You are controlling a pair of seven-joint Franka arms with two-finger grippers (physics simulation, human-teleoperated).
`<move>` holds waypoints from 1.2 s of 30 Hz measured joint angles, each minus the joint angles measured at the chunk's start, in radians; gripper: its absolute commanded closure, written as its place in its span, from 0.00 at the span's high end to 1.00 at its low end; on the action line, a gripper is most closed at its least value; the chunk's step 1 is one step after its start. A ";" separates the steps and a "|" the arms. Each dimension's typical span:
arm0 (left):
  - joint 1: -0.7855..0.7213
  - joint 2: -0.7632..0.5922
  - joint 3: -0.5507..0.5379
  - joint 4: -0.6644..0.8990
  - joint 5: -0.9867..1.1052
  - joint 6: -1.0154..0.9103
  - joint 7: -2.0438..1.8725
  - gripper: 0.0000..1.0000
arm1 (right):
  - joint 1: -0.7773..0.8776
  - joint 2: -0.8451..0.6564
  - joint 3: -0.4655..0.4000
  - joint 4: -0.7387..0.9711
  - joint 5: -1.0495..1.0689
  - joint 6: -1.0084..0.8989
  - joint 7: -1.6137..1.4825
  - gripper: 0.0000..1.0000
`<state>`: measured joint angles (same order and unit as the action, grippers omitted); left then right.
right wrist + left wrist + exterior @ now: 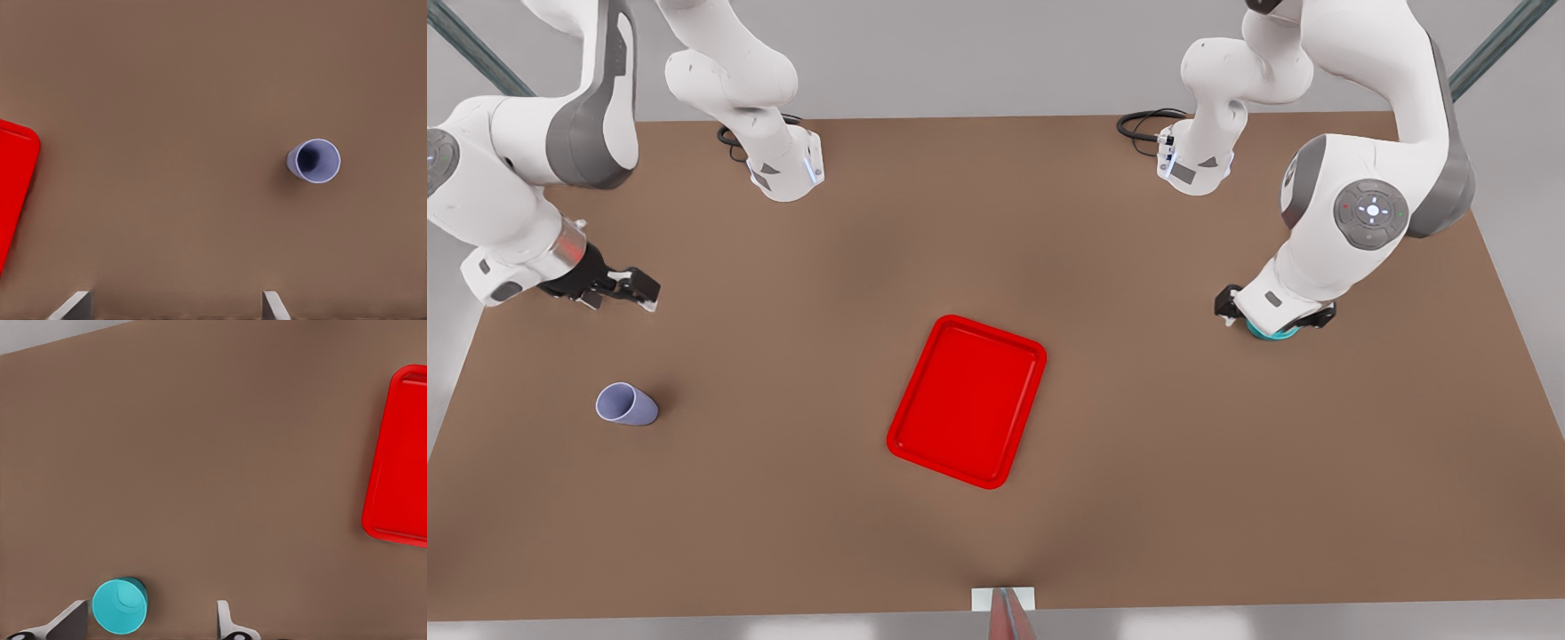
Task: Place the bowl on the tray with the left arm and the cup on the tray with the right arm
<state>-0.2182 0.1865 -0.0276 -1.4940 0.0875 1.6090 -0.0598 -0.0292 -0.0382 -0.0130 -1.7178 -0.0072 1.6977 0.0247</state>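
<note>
The teal bowl (1272, 332) stands on the table at the front view's right. My left gripper (1276, 318) hangs just above it. In the left wrist view the bowl (120, 607) sits between the open fingers (70, 621), nearer one of them, and the left gripper (147, 624) holds nothing. The lavender cup (627, 404) stands mouth up at the front view's left. My right gripper (627, 289) hovers open behind it, well apart from the cup (315, 161). The red tray (967, 400) lies empty in the middle of the table.
The brown table (1183, 498) spreads wide around the tray. Both arm bases (787, 169) and their black cables (1143, 124) stand at the far edge. A small white and red marker (1003, 604) sits at the near edge.
</note>
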 measured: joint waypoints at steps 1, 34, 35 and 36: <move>-0.001 0.002 0.004 -0.004 0.000 -0.001 0.003 1.00 | -0.009 0.003 0.006 0.008 -0.002 -0.027 -0.008 1.00; 0.370 0.277 0.272 -0.586 -0.495 0.402 0.887 0.41 | -0.051 0.017 0.021 0.014 0.010 -0.013 -0.009 1.00; 0.369 0.277 0.272 -0.586 -0.494 0.406 0.891 0.37 | -0.043 0.018 0.021 0.014 0.010 -0.012 -0.009 1.00; 0.369 0.277 0.269 -0.586 -0.494 0.417 0.894 0.37 | -0.034 0.017 0.021 0.014 0.010 -0.013 -0.009 1.00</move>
<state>0.1504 0.4633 0.2417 -2.0801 -0.4062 2.0264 0.8342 -0.0633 -0.0208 0.0077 -1.7043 0.0031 1.6844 0.0153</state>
